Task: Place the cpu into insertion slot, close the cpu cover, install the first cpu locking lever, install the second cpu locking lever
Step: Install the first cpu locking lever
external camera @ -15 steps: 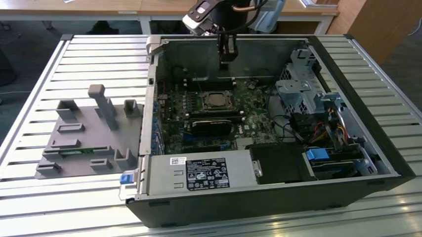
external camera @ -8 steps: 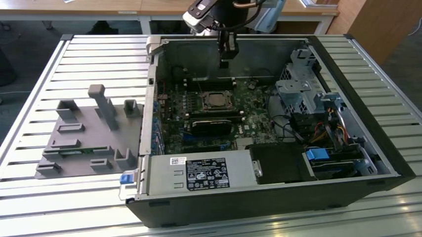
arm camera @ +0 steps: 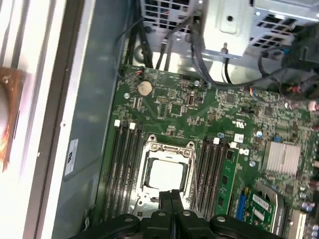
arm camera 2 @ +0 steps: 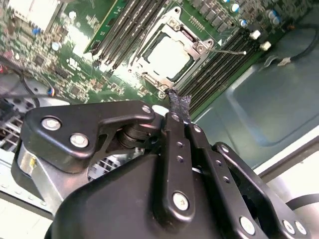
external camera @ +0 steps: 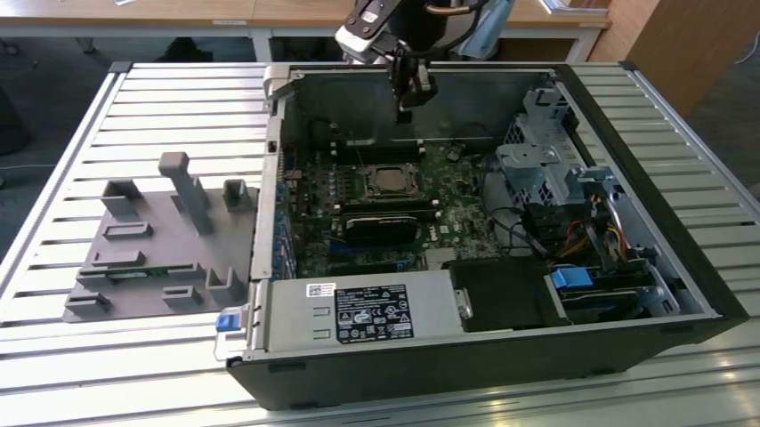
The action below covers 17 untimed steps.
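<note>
The cpu [external camera: 386, 181] lies flat in the insertion slot [external camera: 361, 189] on the green motherboard inside the open computer case. Its pale metal top also shows in both wrist views [arm camera 2: 169, 57] [arm camera: 167, 174]. The cpu cover [arm camera: 167, 147] [arm camera 2: 145, 63] lies down around the chip as a silver frame. A thin lever rod [arm camera 2: 229, 50] sticks out from one side of the socket. My gripper [external camera: 405, 114] hangs above the board, beyond the socket toward the case's far wall. Its fingertips [arm camera 2: 179, 103] [arm camera: 172, 195] are pressed together and hold nothing.
The case walls [external camera: 276, 160] ring the board. A power supply [external camera: 356, 311] sits at the near side, and a drive cage with cables [external camera: 546, 173] at the exterior view's right. A black module [external camera: 380, 227] lies near the socket. A grey fixture block [external camera: 155, 240] stands on the slatted table.
</note>
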### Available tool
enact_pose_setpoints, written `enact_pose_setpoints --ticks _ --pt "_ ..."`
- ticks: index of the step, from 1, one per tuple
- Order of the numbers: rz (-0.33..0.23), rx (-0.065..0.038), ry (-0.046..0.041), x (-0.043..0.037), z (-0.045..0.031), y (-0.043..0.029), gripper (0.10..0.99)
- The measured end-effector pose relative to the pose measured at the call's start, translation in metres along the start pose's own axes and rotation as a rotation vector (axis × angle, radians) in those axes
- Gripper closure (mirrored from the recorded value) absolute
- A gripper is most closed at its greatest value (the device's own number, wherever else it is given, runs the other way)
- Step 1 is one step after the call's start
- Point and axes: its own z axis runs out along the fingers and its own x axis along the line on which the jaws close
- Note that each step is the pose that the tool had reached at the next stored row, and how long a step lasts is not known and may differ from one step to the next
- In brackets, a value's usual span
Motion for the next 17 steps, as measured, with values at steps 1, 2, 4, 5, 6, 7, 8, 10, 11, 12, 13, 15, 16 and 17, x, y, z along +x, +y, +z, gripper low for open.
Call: enact_pose_setpoints --ticks 1,2,4,5,6,7,8,10,11,12,13,15,16,17 --pt "-0.017 0.0 -0.0001 0.0 0.0 0.0 0.965" --pt "-0.031 0.0 -0.0001 0.0 0.0 0.0 0.965" --pt "-0.085 -0.001 0.0004 0.0 0.0001 0.0 0.965" --pt "-0.094 -0.001 0.0004 0.0 0.0001 0.0 0.965" --pt "-0.106 -0.001 0.0005 0.0 0.0 0.0 0.965" --pt "-0.121 -0.001 0.0007 0.0 0.0 0.0 0.965" --pt "-0.137 -0.002 0.0008 0.0 0.0 0.0 0.965" --pt "-0.167 -0.002 0.0011 0.0 0.0 0.0 0.965" --pt "-0.181 -0.002 0.0012 0.0 0.0 0.0 0.965" --pt "-0.196 -0.002 0.0014 0.0 0.0001 0.0 0.965" --pt "-0.209 -0.003 0.0016 0.0 0.0001 0.0 0.965" --pt "-0.236 -0.003 0.0018 0.0 0.0001 0.0 0.965" --pt "-0.249 -0.003 0.0019 0.0 0.0001 0.0 0.965" --pt "-0.263 -0.003 0.002 0.0 0.0001 0.0 0.965"
